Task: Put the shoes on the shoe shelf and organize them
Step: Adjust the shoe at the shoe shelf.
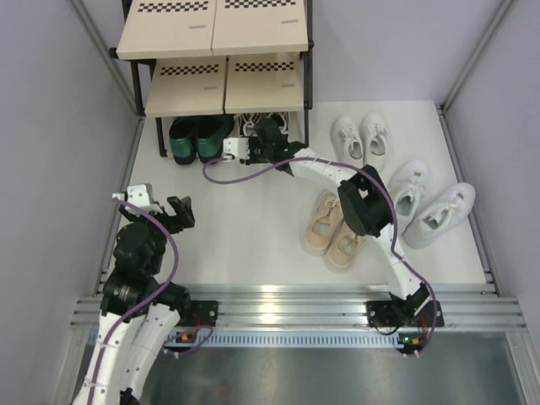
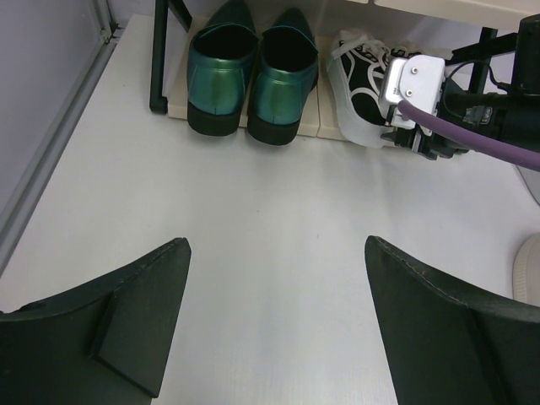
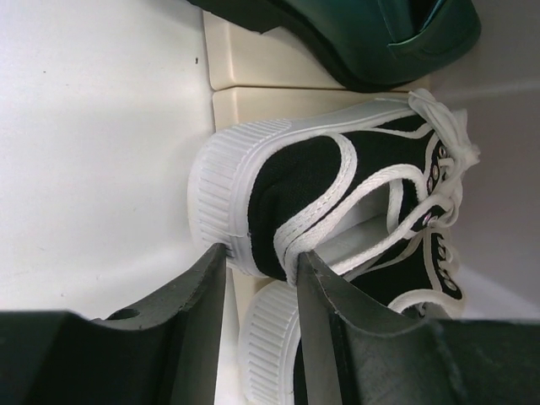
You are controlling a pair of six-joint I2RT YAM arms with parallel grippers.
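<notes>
The shoe shelf point(image 1: 211, 34) stands at the back. On its lowest board sit the dark green shoes point(image 1: 196, 137) point(image 2: 253, 76) and, to their right, the black-and-white laced sneakers point(image 1: 251, 124) point(image 2: 363, 80). My right gripper point(image 1: 263, 131) point(image 3: 261, 253) reaches under the shelf. It is shut on the heel of one black-and-white sneaker point(image 3: 337, 177), one finger on the white rubber and the other inside the collar. Its mate point(image 3: 270, 337) lies right beside it. My left gripper point(image 1: 180, 209) point(image 2: 277, 245) hovers open over bare floor, well short of the green shoes.
On the floor to the right lie the beige laced sneakers point(image 1: 333, 228), the small white sneakers point(image 1: 360, 135) and the larger white sneakers point(image 1: 426, 202). The right arm's purple cable point(image 1: 245, 175) runs along the arm, above the floor. Grey walls close in both sides.
</notes>
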